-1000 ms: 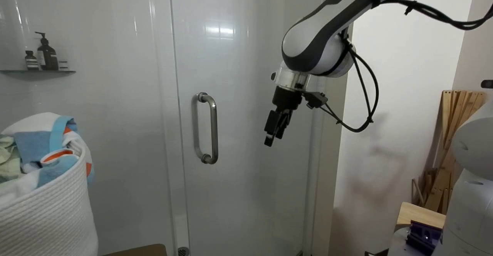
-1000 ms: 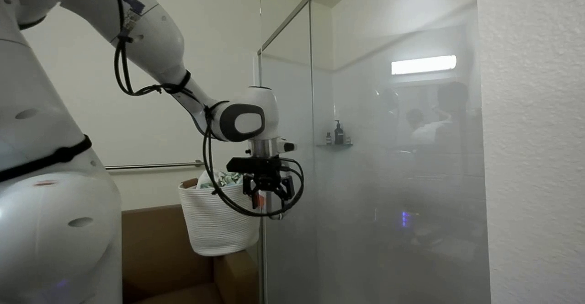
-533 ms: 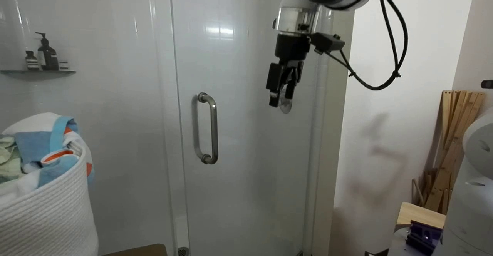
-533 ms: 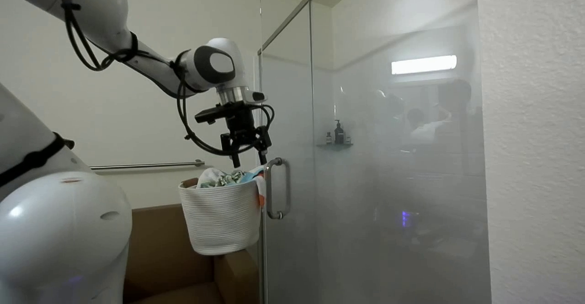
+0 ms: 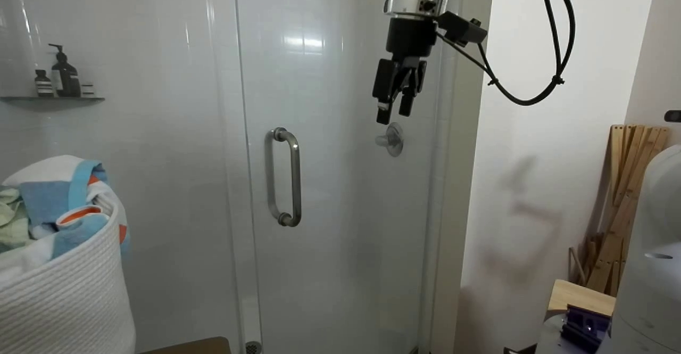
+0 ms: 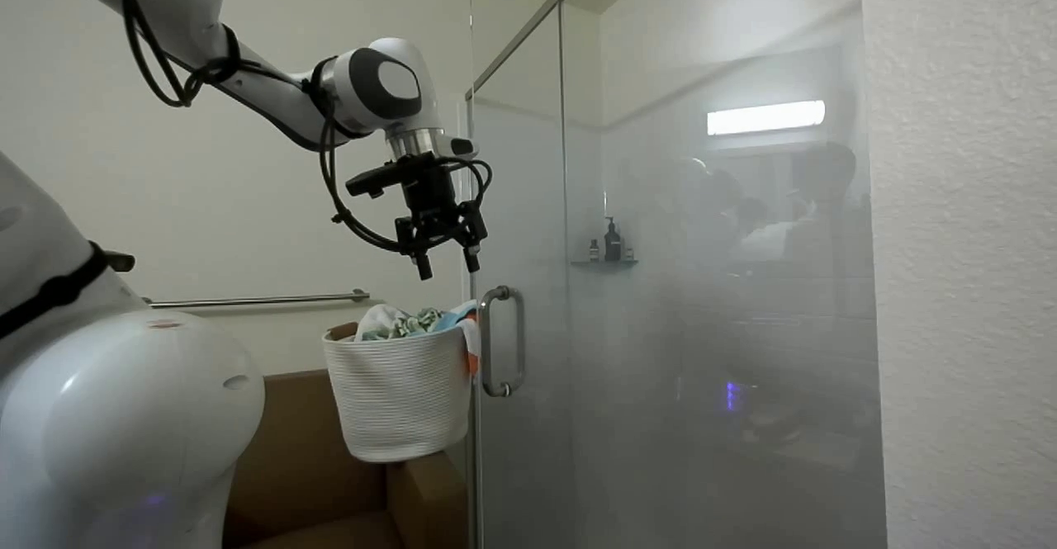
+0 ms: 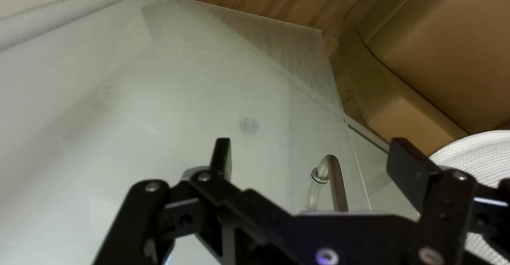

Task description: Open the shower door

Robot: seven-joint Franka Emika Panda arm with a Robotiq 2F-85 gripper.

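Note:
The shower door (image 5: 340, 269) is a tall clear glass panel with a grey metal bar handle (image 5: 295, 178), also seen in an exterior view (image 6: 485, 343). In the wrist view the handle (image 7: 338, 183) shows low between my fingers, its lower part hidden by the gripper. The door's lower corner (image 7: 314, 38) stands out over the wood floor past the threshold line, so the door looks ajar. My gripper (image 5: 395, 113) is open and empty, pointing down, above the handle's level and apart from it. It also shows in an exterior view (image 6: 447, 267) and the wrist view (image 7: 310, 153).
A white basket (image 6: 396, 392) heaped with towels stands on a brown chair (image 6: 281, 450) near the handle. A shower knob is on the wall behind the glass. A shelf (image 5: 53, 99) holds bottles. A white wall (image 6: 958, 252) and leaning wood slats (image 5: 628, 199) are nearby.
My gripper has risen and moved back from the handle, fast at first and then less. The shower knob has come into sight below it. The handle and door have not visibly moved.

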